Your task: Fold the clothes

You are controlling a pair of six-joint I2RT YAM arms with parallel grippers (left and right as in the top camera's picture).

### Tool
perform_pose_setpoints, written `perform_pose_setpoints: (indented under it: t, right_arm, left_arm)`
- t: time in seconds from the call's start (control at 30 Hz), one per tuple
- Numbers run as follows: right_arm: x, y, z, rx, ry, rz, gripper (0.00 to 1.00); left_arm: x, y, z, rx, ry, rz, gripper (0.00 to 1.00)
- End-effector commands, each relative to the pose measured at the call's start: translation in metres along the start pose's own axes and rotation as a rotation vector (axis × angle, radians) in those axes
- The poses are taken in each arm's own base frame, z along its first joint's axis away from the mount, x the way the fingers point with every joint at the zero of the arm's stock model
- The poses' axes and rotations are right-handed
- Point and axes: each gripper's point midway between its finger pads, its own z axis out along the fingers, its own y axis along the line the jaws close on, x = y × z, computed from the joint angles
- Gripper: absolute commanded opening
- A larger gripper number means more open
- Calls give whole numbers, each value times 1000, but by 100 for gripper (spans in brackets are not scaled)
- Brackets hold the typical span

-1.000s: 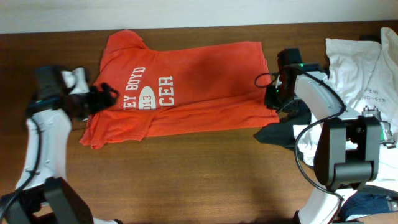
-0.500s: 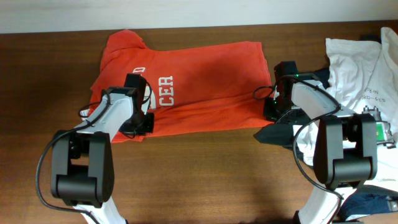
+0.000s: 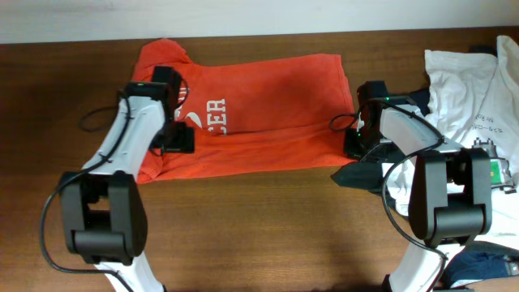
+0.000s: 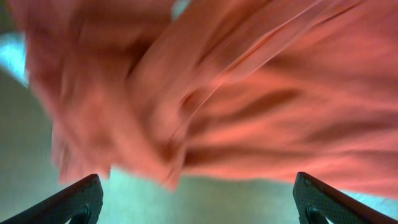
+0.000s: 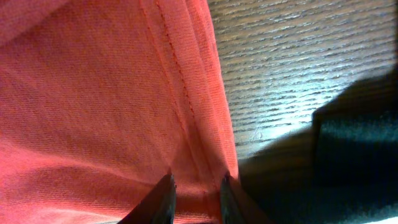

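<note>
Our orange-red T-shirt (image 3: 268, 113) lies on the counter (image 3: 268, 235), mostly flat. Its left side seems turned in over part of the lettering, so we judge one fold begun at best and the rest left to do. The left pincer (image 3: 178, 142) hangs over that side, spread wide and holding nothing. The right pincer (image 3: 354, 142) is partly open at the shirt's right hem. The white T-shirt (image 3: 462, 89) and dark navy garment (image 3: 369, 173) lie unfolded at the right.

Orange-red T-shirt (image 3: 276, 113) with white lettering, white T-shirt (image 3: 458, 81), brown table (image 3: 268, 231)
</note>
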Motion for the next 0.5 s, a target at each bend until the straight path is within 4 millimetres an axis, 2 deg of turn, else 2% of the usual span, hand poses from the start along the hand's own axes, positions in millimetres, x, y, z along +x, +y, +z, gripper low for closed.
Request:
perform_pose_setpoints:
  t: [0.0,0.03,0.07,0.1,0.13,0.17,0.2,0.3,0.33,0.37,0.4,0.47]
  right_arm:
    - [6,-3,3,2,30,-3,28]
    - [8,-4,3,4,38,-3,28]
    - [8,-4,3,4,38,-3,29]
    - [8,-4,3,4,38,-3,28]
    - [9,-4,3,5,41,-3,28]
    - [10,-4,3,5,43,-3,28]
    - [10,-4,3,6,45,-3,29]
    - [11,-5,3,7,51,-3,29]
    - [12,-5,3,8,54,-2,29]
    - [12,-5,3,8,55,-2,28]
    - [12,-5,3,8,54,-2,29]
    - [13,-5,3,8,55,-2,28]
  left_arm:
    - [9,46,17,27,79,-279,99]
    - [8,63,22,28,80,-327,98]
    - [6,71,24,29,72,-352,96]
    - [5,84,28,30,66,-391,89]
    - [9,90,31,27,76,-404,75]
    - [14,95,36,26,93,-420,66]
    - [20,99,43,25,107,-437,62]
    - [36,110,73,24,126,-487,60]
    - [38,115,80,25,123,-510,52]
    - [39,117,82,25,121,-517,51]
    - [39,116,86,30,115,-520,44]
    - [43,109,96,51,123,-519,40]
